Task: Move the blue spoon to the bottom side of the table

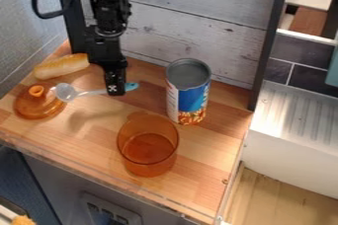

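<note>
One blue spoon [89,92] is held crosswise in the single black hand [115,90], which is narrow, closed around its handle, over the far left part of the tabletop [201,162]. Its pale, see-through bowl points left and its blue handle end sticks out on the right; a soft shadow falls on the wood nearer than the spoon. Around it are four other things, one of each kind. The one orange lid [33,106], see-through with a small knob on top, lies at the left, the spoon's bowl showing by its right rim. The one bread roll [61,66] lies farther back, left of the hand. The one can [190,91], blue-labelled with a grey top, stands upright to the right, near the far board [191,17]. The one orange cup [147,146] stands upright nearer than the can and a little left of it, the two apart. Bare wood gives room between the lid and the cup, and between the cup and the right edge. The near edge slants down from left to right, with a narrower strip of wood between it and the cup. Beyond the right edge lies a white ribbed surface [297,120].
</note>
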